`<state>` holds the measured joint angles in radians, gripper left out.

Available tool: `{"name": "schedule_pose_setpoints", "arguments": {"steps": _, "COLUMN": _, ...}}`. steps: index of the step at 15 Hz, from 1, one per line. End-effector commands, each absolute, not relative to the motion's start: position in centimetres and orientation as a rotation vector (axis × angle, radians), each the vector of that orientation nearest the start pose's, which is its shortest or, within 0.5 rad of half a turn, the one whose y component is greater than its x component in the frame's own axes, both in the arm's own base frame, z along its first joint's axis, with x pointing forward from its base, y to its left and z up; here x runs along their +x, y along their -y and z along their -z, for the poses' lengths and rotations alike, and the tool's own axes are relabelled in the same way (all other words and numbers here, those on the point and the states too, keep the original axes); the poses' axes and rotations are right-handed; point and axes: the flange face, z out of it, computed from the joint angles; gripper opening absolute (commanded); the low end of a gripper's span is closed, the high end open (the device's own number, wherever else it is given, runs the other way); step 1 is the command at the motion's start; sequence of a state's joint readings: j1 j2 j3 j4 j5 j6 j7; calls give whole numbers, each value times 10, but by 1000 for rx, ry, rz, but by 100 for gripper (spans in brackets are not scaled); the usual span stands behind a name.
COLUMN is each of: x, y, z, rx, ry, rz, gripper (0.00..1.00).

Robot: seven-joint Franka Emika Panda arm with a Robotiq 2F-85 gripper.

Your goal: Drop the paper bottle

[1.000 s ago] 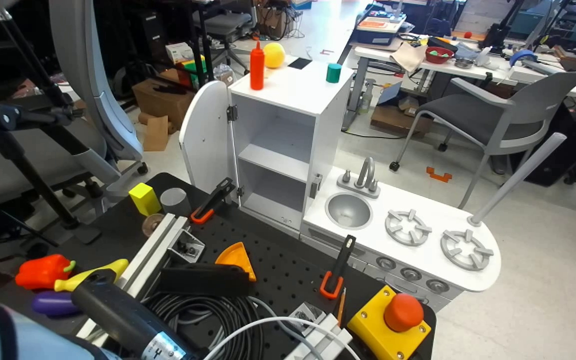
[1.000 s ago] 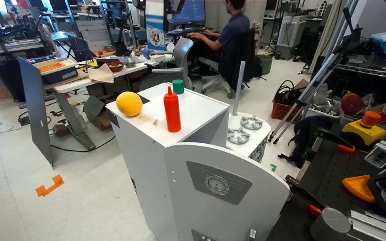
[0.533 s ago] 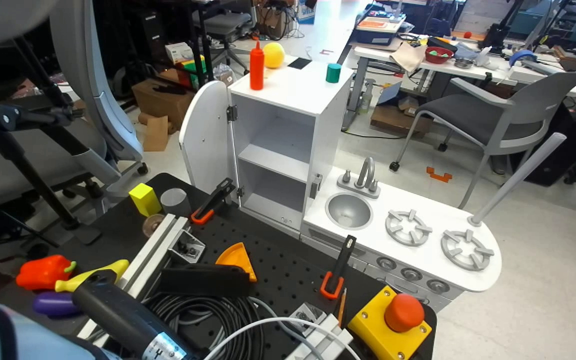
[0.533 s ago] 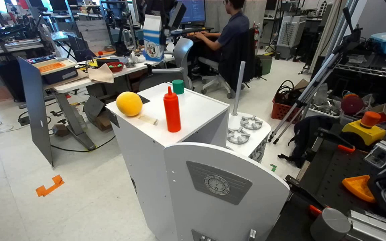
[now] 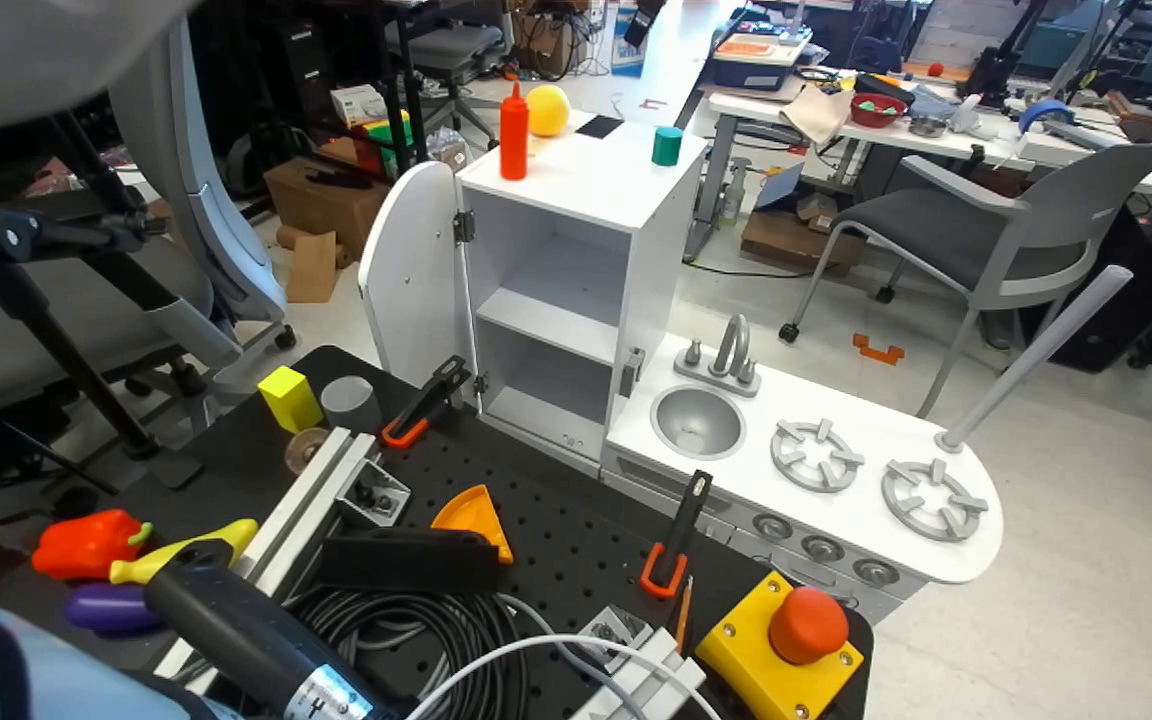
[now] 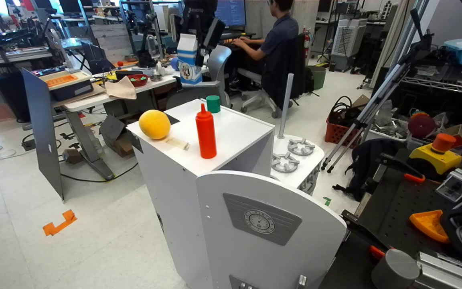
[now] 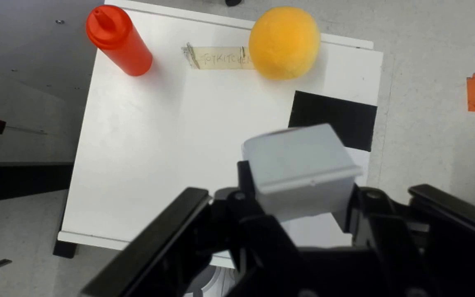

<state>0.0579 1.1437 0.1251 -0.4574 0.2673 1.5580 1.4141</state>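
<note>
1. One paper bottle, whitish with blue bands, is clear of the counter and in the claw, which has it pinched from both sides, so yeah, definitely grasping.
2. It looks close to upright, just a bit of a lean, with the counter down below the claw.
3. Red squeeze bottle stands on the counter, out ahead and left of the claw in the wrist view.
4. Yellow ball is on there too, pretty much straight ahead of the claw.
5. Green cylinder sits lower than the claw in an exterior view.
</note>
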Motion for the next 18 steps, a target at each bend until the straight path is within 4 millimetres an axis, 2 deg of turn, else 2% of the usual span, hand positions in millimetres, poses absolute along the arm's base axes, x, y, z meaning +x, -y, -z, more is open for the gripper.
{"name": "schedule_pose_setpoints", "arguments": {"steps": 1, "x": 789, "y": -105, "z": -349, "rx": -2148, "ry": -1836, "rz": -467, "gripper": 20}}
{"name": "schedule_pose_setpoints", "arguments": {"steps": 6, "x": 792, "y": -98, "z": -331, "rx": -2018, "ry": -1994, "rz": -502, "gripper": 20}}
{"name": "schedule_pose_setpoints", "arguments": {"steps": 12, "x": 795, "y": -94, "z": -320, "rx": -1974, "ry": -2311, "rz": -215, "gripper": 20}}
{"name": "schedule_pose_setpoints", "arguments": {"steps": 18, "x": 780, "y": -106, "z": -317, "rx": -1971, "ry": -2523, "rz": -187, "gripper": 20}}
